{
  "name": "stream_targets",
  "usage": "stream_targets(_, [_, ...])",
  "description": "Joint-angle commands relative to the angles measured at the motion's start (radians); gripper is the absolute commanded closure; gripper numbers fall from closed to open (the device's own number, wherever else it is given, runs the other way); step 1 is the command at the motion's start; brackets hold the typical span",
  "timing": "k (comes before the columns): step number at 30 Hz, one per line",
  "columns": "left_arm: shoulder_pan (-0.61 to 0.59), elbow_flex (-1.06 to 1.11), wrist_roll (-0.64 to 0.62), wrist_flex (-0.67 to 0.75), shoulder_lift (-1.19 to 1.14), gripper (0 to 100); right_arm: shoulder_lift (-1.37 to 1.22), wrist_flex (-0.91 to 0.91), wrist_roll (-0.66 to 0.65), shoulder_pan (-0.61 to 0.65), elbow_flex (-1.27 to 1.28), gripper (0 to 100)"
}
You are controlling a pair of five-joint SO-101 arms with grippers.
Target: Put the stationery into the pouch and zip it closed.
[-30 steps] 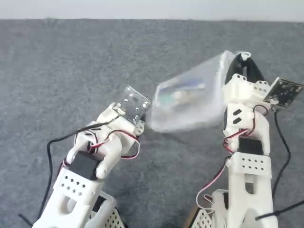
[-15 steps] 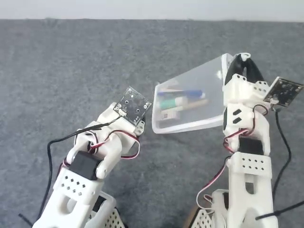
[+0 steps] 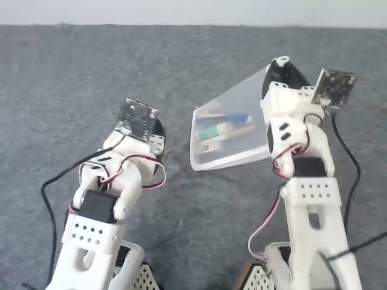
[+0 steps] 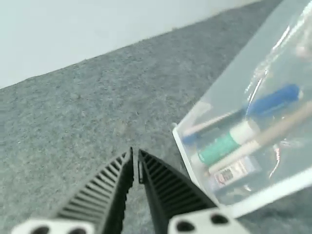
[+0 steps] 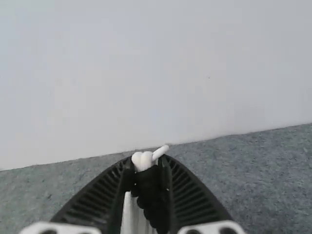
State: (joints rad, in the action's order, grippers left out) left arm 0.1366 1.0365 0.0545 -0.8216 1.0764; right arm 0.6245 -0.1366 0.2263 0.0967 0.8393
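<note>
Broadly, the grey bench [image 3: 91, 72] carries both arms, and between them is the clear pouch [image 3: 251, 90], tilted, with one far corner raised and its long lower edge down by the surface. Whether that edge rests on the bench cannot be told.

The right end effector [image 3: 279, 62] is clamped on the raised corner of the pouch. In its own wrist view a small white tab [image 5: 152, 156] pokes out between the closed jaws, which may be the zip pull, though that is not certain.

The left end effector [image 4: 135, 161] is just beside the pouch's other end, apart from it, with its jaws drawn together and nothing between them.

Inside the pouch lie a blue pen [image 3: 233, 119], a green-and-white marker [image 3: 217, 128], a pale pencil [image 3: 240, 131] and a small labelled block [image 3: 208, 145], all bunched toward the lower end near the left arm.

Judging from this, the filling step looks done and the zipping step is in hand. The next move probably calls for the left end effector to open and pinch the pouch's near end as an anchor, so the right arm can draw the slider along the mouth against that hold. The film is thin and slippery, so a shallow pinch could let it slide out, and the hanging contents could twist the zip track out of line.
</note>
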Motion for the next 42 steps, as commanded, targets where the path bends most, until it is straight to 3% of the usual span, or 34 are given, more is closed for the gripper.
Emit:
stream_targets(1, [-0.04,-0.024,-0.046,0.04,0.0,99,-0.156,-0.068,-0.012,0.045,-0.066,99.1])
stream_targets(5, [-0.061,-0.025,-0.066,0.041,0.0,99,-0.262,-0.2,-0.008,0.045,-0.186,98.3])
stream_targets(11, [-0.06,-0.021,-0.066,0.055,0.0,99,-0.286,-0.326,-0.009,0.054,-0.241,83.4])
stream_targets(24, [-0.06,-0.021,-0.066,0.055,0.0,99,-0.277,-0.337,-0.011,0.071,-0.239,83.1])
stream_targets(42, [-0.06,-0.021,-0.066,0.055,0.0,99,-0.174,-0.654,-0.014,0.142,-0.327,82.5])
